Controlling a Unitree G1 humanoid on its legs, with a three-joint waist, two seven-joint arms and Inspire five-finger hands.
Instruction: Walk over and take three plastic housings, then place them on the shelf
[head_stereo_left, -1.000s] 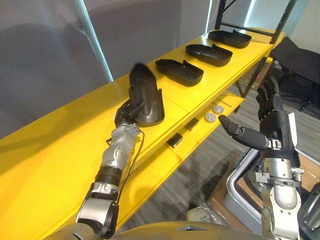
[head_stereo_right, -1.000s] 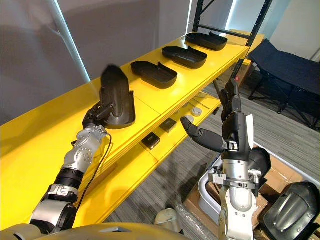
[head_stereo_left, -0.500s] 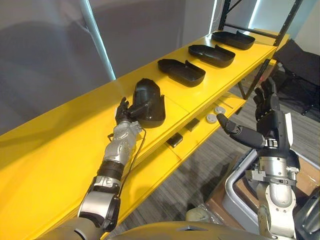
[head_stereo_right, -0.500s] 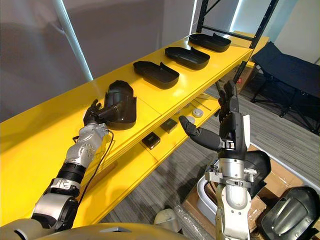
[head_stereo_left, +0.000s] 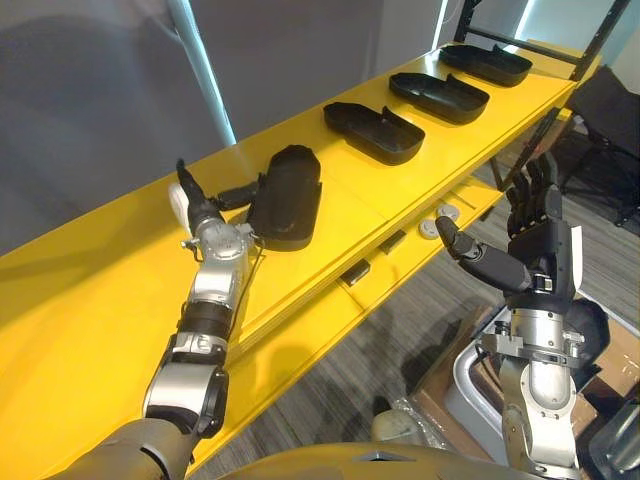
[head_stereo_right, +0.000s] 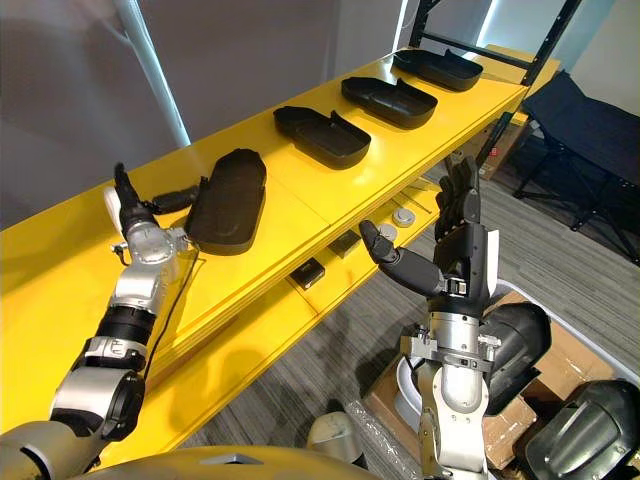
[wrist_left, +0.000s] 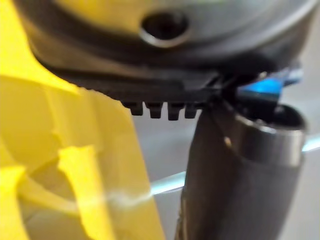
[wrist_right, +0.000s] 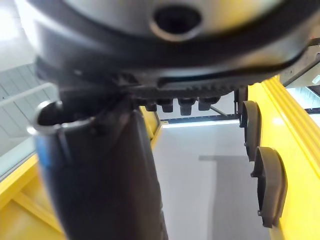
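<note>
A black plastic housing (head_stereo_left: 287, 194) lies flat on the top board of the yellow shelf (head_stereo_left: 120, 290), its hollow side up. My left hand (head_stereo_left: 207, 222) rests just left of it, open, with its thumb reaching to the housing's left edge and nothing in its grasp. Three more black housings (head_stereo_left: 373, 131) (head_stereo_left: 440, 96) (head_stereo_left: 486, 63) lie in a row farther along the same board, hollow side up. My right hand (head_stereo_right: 457, 243) hangs in the air in front of the shelf, open and empty, fingers pointing up.
The lower shelf board carries two round discs (head_stereo_left: 438, 221) and small black blocks (head_stereo_left: 355, 272). On the floor at lower right stands a grey bin (head_stereo_right: 525, 345) beside another dark housing (head_stereo_right: 583, 432). A black folding seat (head_stereo_right: 590, 130) and the rack's black upright (head_stereo_right: 508, 85) stand at the far end.
The housing, held tilted up on edge in my left hand a second ago, now lies flat on the shelf. My left hand has let go and drawn back to the left.
</note>
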